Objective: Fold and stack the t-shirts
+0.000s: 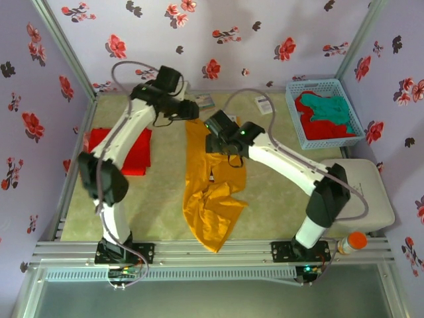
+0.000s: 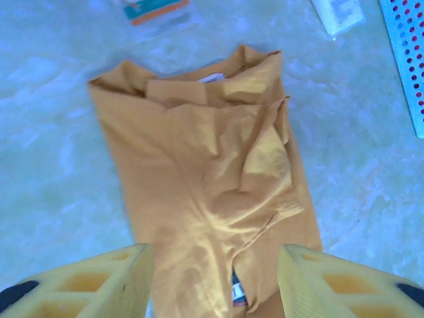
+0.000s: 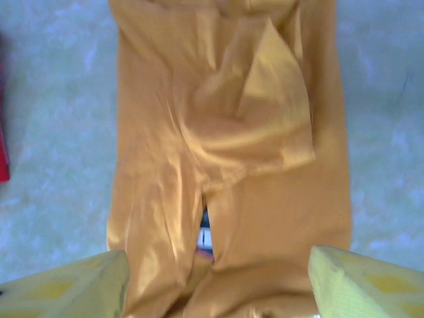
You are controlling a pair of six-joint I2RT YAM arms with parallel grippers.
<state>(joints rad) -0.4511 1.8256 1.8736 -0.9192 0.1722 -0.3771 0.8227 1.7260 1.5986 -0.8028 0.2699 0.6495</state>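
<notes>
Left gripper (image 2: 212,271) and right gripper (image 3: 218,278) both spread wide, empty, over mustard t-shirt (image 1: 211,199); red t-shirt (image 1: 139,156) left of it.

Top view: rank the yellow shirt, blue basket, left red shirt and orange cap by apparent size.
1. yellow shirt
2. blue basket
3. red shirt, partly hidden by the left arm; may match the basket
4. orange cap

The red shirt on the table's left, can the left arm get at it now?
Probably yes. The red shirt lies uncovered on that arm's side, and the left hand is open and empty over the yellow shirt, though it must fold back toward its own forearm.
</notes>
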